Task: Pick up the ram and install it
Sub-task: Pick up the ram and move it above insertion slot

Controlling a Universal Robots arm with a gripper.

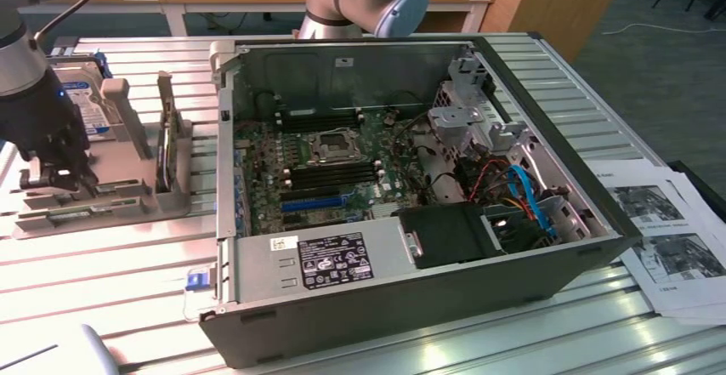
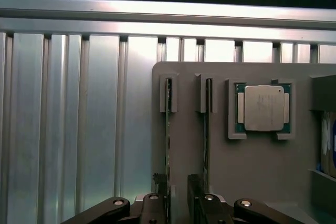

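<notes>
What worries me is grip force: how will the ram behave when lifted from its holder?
Probably stiff: the ram is a thin board standing straight on edge in the gray holder. Likely light, being so thin. Pushed sideways it may bind, since slot walls flank it.

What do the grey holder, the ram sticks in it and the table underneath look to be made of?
Grey holder: probably plastic, matte; even dull grey with no glare.
Ram sticks: thin circuit board seen edge-on, green-tinted, likely fibreglass laminate, though the edge shows little.
Table: ribbed metal, probably aluminium, satin finish; long bright reflections run along its slats.
</notes>
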